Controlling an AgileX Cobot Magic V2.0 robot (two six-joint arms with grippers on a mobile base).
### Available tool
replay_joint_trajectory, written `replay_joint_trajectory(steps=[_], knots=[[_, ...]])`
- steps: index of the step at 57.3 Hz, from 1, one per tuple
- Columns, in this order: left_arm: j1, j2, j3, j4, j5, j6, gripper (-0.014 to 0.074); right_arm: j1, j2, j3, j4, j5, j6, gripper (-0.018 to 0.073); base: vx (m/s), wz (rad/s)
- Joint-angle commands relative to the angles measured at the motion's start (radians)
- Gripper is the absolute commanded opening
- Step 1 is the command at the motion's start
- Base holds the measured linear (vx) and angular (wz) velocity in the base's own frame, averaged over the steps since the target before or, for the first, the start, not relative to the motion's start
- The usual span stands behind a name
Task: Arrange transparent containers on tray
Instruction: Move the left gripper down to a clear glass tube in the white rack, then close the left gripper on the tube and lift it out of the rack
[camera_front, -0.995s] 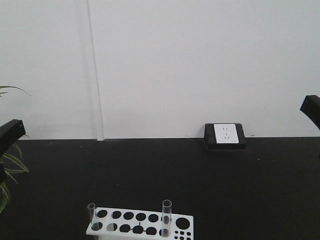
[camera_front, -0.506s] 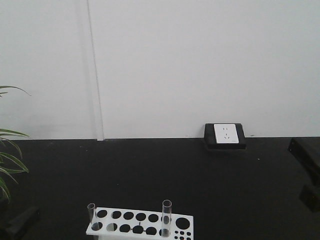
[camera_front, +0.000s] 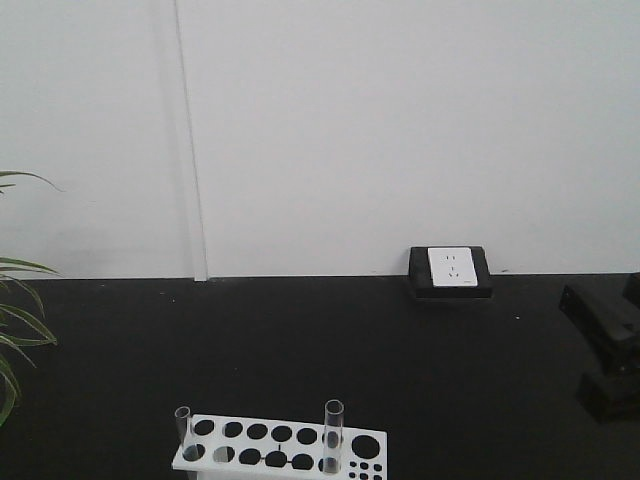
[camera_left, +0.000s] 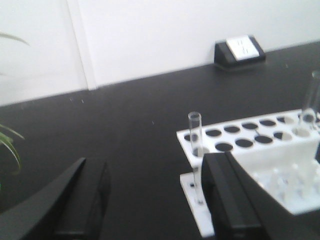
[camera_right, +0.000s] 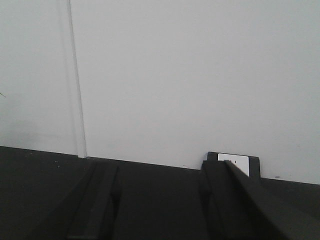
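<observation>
Upright, thin tube (camera_front: 183, 428) and wider tube (camera_front: 333, 436) in white rack (camera_front: 290, 446), socket (camera_front: 449, 267) behind, both jaws spread, empty.

I see both glass pieces standing upright in the white rack (camera_front: 280, 447), clear, slim and open-topped. The thinner tube (camera_left: 194, 142) sits in a corner hole at the rack's end, just ahead of my spread left pincer (camera_left: 155, 200) and close beside one finger's inner edge. The thicker tube (camera_front: 333, 437) stands farther along the rack, well off to that pincer's side.
</observation>
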Motion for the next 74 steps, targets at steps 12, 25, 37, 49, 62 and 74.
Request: replay_joint_trajectory(steps=[12, 25, 37, 49, 62, 74], knots=[[-0.006, 0.22, -0.011, 0.004, -0.449, -0.01, 0.0522, 0.0, 0.016, -0.032, -0.01, -0.118, -0.009, 0.0414, 0.0, 0.0], [-0.006, 0.525, -0.011, 0.112, -0.835, -0.202, 0.0522, 0.0, 0.016, -0.032, -0.01, -0.121, -0.009, 0.0414, 0.0, 0.0], [-0.006, 0.847, -0.078, 0.447, -1.096, -0.334, 0.0522, 0.0, 0.016, -0.032, -0.01, -0.123, -0.009, 0.0414, 0.0, 0.0], [-0.006, 0.947, -0.145, 0.366, -1.105, -0.348, 0.0522, 0.0, 0.016, -0.032, -0.01, -0.124, -0.009, 0.0414, 0.0, 0.0], [-0.006, 1.0, -0.24, 0.337, -1.07, -0.347, 0.0522, 0.0, 0.016, -0.032, -0.01, -0.124, -0.009, 0.0414, 0.0, 0.0], [-0.006, 1.066, -0.31, 0.339, -0.987, -0.346, 0.0522, 0.0, 0.016, -0.032, -0.01, -0.124, -0.009, 0.0414, 0.0, 0.0]])
